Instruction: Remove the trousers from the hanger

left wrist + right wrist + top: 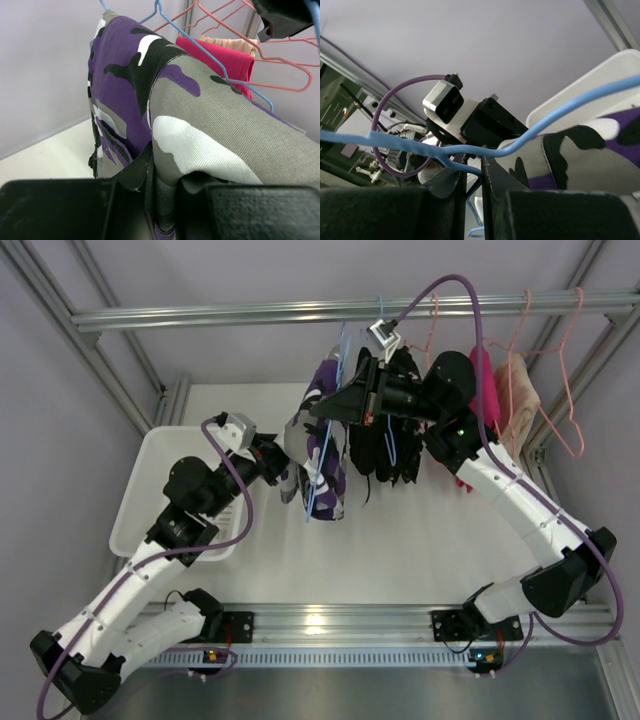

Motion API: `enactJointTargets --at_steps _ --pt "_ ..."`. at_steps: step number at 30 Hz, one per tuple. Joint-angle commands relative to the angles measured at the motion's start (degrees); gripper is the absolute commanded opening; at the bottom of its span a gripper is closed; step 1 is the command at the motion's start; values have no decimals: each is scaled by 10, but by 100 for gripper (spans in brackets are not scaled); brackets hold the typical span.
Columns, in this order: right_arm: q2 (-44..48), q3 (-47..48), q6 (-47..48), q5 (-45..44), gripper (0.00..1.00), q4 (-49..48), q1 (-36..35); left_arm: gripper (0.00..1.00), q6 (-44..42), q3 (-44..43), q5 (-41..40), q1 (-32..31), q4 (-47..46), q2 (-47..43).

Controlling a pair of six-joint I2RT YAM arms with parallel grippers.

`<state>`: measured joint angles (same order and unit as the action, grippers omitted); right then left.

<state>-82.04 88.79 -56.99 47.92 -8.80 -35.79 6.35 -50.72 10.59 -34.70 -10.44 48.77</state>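
The camouflage trousers (322,445) in purple, white and black hang over a blue hanger (316,480) under the rail. The plain black trousers (390,455) hang just right of them. My left gripper (287,468) is shut on a fold of the camouflage trousers (200,120), pinched between its jaws at the bottom of the left wrist view (165,200). My right gripper (338,405) is shut on the blue hanger (470,149); the wire runs between its nearly closed jaws (474,174). The camouflage cloth also shows in the right wrist view (580,150).
A bright pink garment (487,390) and a beige garment (517,390) hang on pink hangers (565,380) at the right of the metal rail (250,312). A white bin (150,480) stands at the left. Frame posts stand at both sides.
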Motion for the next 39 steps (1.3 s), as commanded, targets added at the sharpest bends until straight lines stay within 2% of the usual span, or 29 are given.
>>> enactJointTargets --at_steps 1,4,8,13,17,21,24,25,28,32,39 --pt "24 -13 37 -3 0 -33 42 0 10 -67 4 2 -110 -47" --pt "21 7 22 -7 0 -50 50 0 3 -58 48 1 -93 -49" --pt "7 81 10 -13 0 -46 49 0 -12 -32 129 2 -83 -53" --pt "-12 156 9 -18 0 -44 35 0 -58 -6 160 1 -73 -38" --pt "-18 185 8 -20 0 -40 26 0 -91 0 149 2 -72 -24" --pt "-19 194 2 -19 0 -46 23 5 -111 4 157 2 -83 -17" --pt "-22 199 -1 -20 0 -47 21 14 -109 7 174 1 -95 -12" --pt "-22 203 -1 -20 0 -47 20 22 -109 7 186 2 -97 -11" --pt "-26 209 -2 -21 0 -46 20 36 -112 8 205 2 -100 -10" --pt "-27 210 0 -21 0 -44 20 39 -107 9 217 2 -94 -10" --pt "-23 205 3 -21 0 -38 19 37 -114 19 182 2 -84 -23"
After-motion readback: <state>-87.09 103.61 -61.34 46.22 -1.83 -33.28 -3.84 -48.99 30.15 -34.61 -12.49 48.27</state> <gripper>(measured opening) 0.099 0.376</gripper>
